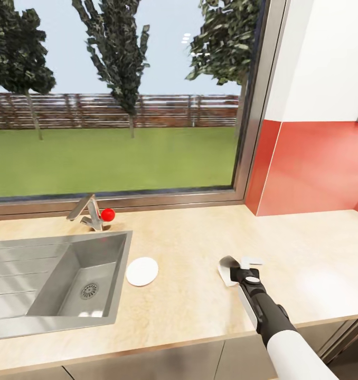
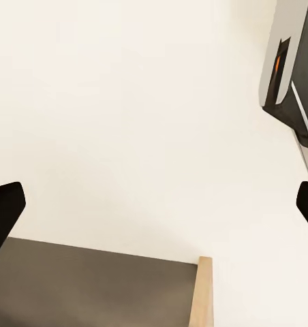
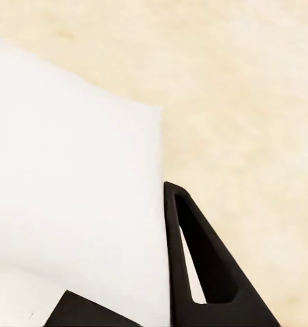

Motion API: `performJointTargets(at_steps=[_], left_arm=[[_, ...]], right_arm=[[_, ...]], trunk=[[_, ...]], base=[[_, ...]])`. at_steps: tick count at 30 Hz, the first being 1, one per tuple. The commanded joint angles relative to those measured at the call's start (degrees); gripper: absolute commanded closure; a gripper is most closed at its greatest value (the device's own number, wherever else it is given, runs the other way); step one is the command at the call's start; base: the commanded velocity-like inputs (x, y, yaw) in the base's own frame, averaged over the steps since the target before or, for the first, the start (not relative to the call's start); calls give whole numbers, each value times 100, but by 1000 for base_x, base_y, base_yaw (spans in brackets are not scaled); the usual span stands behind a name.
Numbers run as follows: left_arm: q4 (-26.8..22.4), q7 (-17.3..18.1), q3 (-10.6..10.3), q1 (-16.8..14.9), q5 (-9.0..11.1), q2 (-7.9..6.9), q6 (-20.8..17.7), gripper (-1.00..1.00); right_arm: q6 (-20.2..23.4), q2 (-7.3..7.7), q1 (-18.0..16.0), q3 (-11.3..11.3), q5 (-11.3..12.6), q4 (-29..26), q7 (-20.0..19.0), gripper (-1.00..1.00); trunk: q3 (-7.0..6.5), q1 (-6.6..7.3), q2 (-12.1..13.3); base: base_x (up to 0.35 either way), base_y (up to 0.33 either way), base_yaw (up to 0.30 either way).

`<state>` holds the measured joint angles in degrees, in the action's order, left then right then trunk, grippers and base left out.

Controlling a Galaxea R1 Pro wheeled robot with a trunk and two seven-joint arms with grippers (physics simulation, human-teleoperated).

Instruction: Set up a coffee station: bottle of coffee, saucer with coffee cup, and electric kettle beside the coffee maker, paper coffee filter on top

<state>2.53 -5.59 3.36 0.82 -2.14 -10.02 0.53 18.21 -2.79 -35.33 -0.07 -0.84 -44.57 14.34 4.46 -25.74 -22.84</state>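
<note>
A white coffee cup (image 1: 227,268) hangs tilted just over the beige countertop (image 1: 200,237), its handle pointing away from me. My right gripper (image 1: 237,274) is shut on it. In the right wrist view the cup (image 3: 72,177) bulks white against one of the black fingers (image 3: 171,231). A white saucer (image 1: 142,271) lies flat on the counter left of the cup, beside the sink, a short gap away. My left gripper (image 2: 154,211) is open, with nothing between its two dark tips, facing a pale surface.
A steel sink (image 1: 20,322) with a drainboard occupies the counter's left part, with a faucet (image 1: 89,211) and red knob (image 1: 108,214) behind it. A window runs along the back. A red backsplash (image 1: 316,169) and white upper cabinet (image 1: 327,58) close the right corner.
</note>
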Motion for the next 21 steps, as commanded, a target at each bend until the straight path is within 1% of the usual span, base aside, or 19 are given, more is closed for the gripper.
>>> performJointTargets(at_steps=[1, 17, 21], left_arm=[[2, -13, 34, -3, -23, 0, 7, -100], [-5, -4, 9, -3, -32, -24, 8, -100], [-8, -4, 8, -3, -35, -37, 8, -100]], right_arm=[[24, -2, -1, -2, 75, 107, 17, 100], [24, -2, -1, -19, 75, 41, 27, 100], [35, -8, -5, -19, 80, -148, 33, 100]], trunk=[[12, -5, -8], [12, -5, -8], [12, -5, -8]], base=[[0, 0, 0], [0, 0, 0], [0, 0, 0]])
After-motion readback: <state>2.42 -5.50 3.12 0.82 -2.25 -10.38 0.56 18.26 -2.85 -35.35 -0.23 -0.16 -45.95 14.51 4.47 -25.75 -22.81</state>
